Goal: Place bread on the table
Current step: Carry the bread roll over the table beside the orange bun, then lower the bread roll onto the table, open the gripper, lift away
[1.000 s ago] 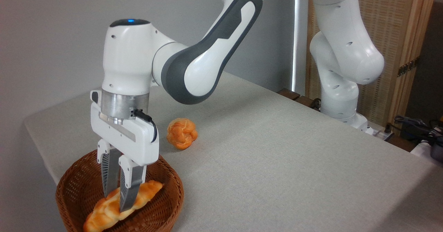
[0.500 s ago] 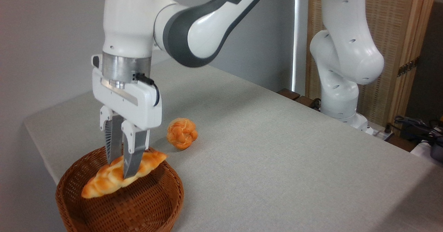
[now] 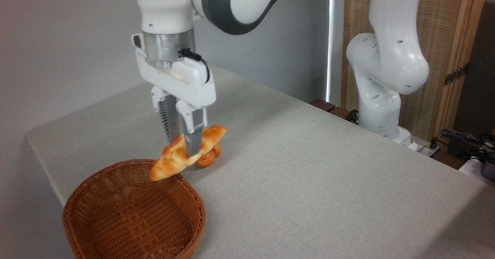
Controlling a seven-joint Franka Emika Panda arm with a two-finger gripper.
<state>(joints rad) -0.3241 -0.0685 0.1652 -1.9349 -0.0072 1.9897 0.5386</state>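
The bread (image 3: 170,161), a long braided golden-orange loaf, hangs tilted in the air with its lower end over the far rim of the basket. My gripper (image 3: 185,147) is shut on the loaf's middle, fingers pointing down. The loaf is held clear above the table (image 3: 309,166), a large surface in light grey-beige cloth.
A brown woven basket (image 3: 133,212) sits at the table's near left corner with nothing in it. A small round orange bun (image 3: 209,158) lies on the cloth just behind the held loaf, mostly hidden. The arm's white base (image 3: 381,108) stands at the right edge.
The gripper has risen and moved right and away from the camera, lifting the loaf out of the basket to above its far rim, in front of the bun.
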